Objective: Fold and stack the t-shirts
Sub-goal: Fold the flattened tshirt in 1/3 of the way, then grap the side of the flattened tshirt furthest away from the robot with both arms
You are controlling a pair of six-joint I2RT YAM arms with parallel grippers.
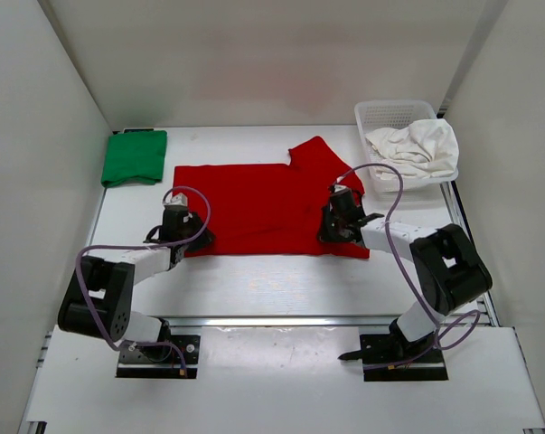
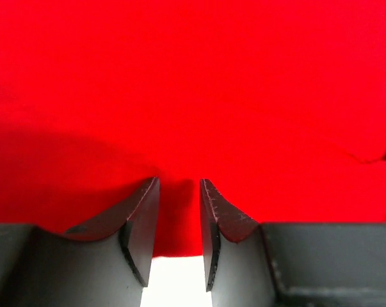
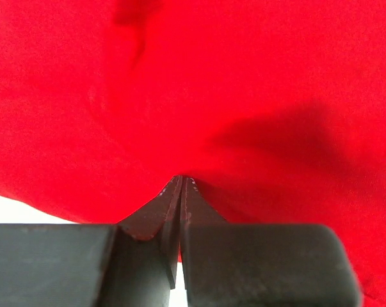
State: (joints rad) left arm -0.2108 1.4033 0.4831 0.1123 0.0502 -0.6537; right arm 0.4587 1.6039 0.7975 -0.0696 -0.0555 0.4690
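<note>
The green t-shirt lies folded at upper left. The white t-shirt waits in the basket. The red t-shirt lies folded in half lengthwise mid-frame, its near hem pinched by the right hand, while the left hand gapes over it.

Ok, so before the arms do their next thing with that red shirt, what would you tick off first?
1. Right end effector shut on the red shirt: ok.
2. Left end effector shut on the shirt's near edge: not ok, its fingers stand apart with the edge between them.
3. Red shirt folded in half lengthwise: ok.
4. Green shirt folded and lying apart, far left: ok.
5. White shirt out of the way in the basket: ok.
6. How much cloth the right pinch holds: cannot tell.
</note>
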